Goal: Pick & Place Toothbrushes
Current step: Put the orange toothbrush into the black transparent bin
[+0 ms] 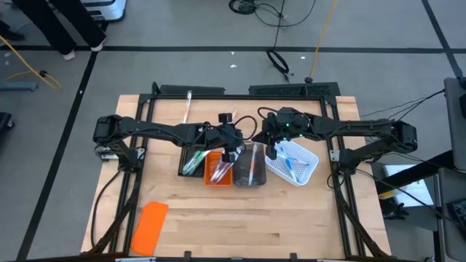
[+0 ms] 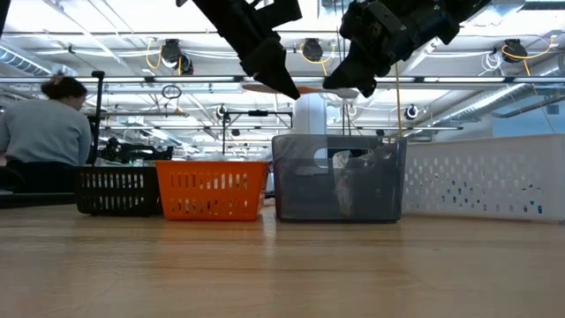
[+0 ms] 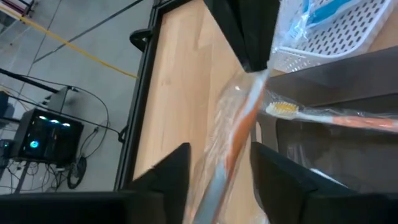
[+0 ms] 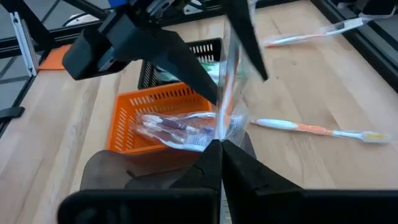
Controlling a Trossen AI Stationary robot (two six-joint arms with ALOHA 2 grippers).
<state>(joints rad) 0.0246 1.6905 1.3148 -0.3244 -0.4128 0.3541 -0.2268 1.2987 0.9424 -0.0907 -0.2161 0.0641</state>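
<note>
While the right gripper holds one wrapped toothbrush (image 3: pixel 239 134) by one end above the grey tray (image 1: pixel 250 166), left gripper (image 1: pixel 233 151) is closing on the other end. You should grip the stiff handle; its clear wrapper looks slippery and light.

The tabletop (image 1: pixel 291 218) is pale wood with visible plank seams. A flat orange slab (image 1: pixel 150 227) lies on it. The four trays differ: a black tray (image 1: pixel 191 161) holding green-white toothbrushes (image 1: pixel 195 161), an orange tray (image 2: pixel 212 189) with a slotted lattice wall, a smoky translucent grey tray (image 2: pixel 340 177), and a white tray (image 1: pixel 302 164) perforated with small holes, holding blue-white toothbrushes (image 1: pixel 290 160). A loose toothbrush (image 4: pixel 317 130) is orange and white with yellowish bristles. Both arms are dark.
</note>
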